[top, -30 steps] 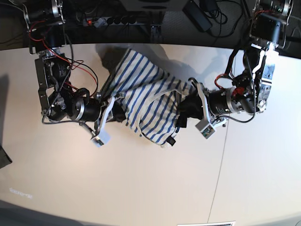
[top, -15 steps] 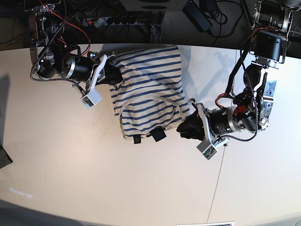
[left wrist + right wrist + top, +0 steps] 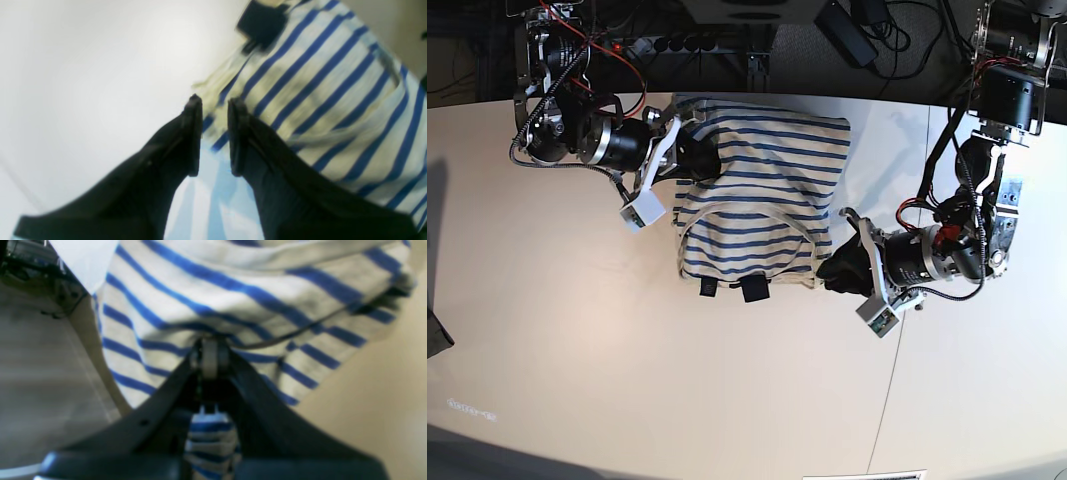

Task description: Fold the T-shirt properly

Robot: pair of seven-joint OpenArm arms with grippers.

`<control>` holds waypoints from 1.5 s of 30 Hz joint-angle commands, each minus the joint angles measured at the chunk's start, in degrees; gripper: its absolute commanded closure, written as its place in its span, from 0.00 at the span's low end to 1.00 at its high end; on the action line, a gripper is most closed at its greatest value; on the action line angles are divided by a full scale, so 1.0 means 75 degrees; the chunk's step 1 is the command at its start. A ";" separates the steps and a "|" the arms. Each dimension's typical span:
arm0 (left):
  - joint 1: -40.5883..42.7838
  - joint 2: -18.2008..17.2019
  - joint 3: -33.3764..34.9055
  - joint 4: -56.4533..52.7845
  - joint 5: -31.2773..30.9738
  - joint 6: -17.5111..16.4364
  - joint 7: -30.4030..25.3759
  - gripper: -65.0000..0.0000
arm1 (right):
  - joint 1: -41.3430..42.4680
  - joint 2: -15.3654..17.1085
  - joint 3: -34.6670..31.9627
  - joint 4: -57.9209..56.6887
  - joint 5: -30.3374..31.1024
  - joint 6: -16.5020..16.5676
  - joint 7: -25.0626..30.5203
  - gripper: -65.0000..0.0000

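Note:
The T-shirt [image 3: 762,190], cream with thin blue stripes, lies spread on the table [image 3: 627,380] near its back edge. Two dark tags [image 3: 754,290] show at its near hem. My right gripper [image 3: 689,155] is at the shirt's far left edge, shut on a fold of it; the right wrist view shows striped cloth [image 3: 233,283] pinched at the tips of the gripper [image 3: 210,346]. My left gripper [image 3: 827,272] is at the shirt's near right corner. In the left wrist view the gripper [image 3: 213,100] has a narrow gap filled with striped cloth [image 3: 317,86], beside a dark tag [image 3: 263,23].
A power strip and cables [image 3: 677,42] lie in the dark strip behind the table's back edge. A thin seam [image 3: 892,380] runs across the table on the right. A dark object [image 3: 435,335] sits at the left edge.
The bunched shirt has been drawn out flat. My right gripper carried its end up toward the table's back edge; my left gripper moved down toward the front with the other corner.

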 commanded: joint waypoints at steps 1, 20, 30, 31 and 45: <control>-0.0181 -0.0219 -0.0061 0.0248 -0.0201 -0.0048 -0.0152 0.78 | 0.0061 0.0041 0.0178 0.0140 0.0122 0.0597 0.0105 1.00; 0.3276 -0.1198 -0.2159 0.3045 -0.0769 -0.0048 0.0291 0.84 | -0.2634 0.0764 0.2658 0.1836 0.0460 0.0600 0.0041 1.00; 0.6280 -0.1008 -0.4054 0.3203 -0.0423 -0.0048 -0.0017 0.84 | -0.4689 0.0761 0.3439 0.1565 0.0338 0.0600 0.0076 1.00; 0.6487 -0.0933 -0.4097 0.3153 -0.0189 -0.0048 -0.0152 0.84 | -0.4820 0.0758 0.3439 0.1440 0.0268 0.0597 0.0108 1.00; 0.4660 0.0055 -0.3652 -0.3042 0.2139 -0.0048 -0.2841 0.84 | -0.2894 0.0755 0.3433 -0.4584 -0.1553 0.0431 0.1291 1.00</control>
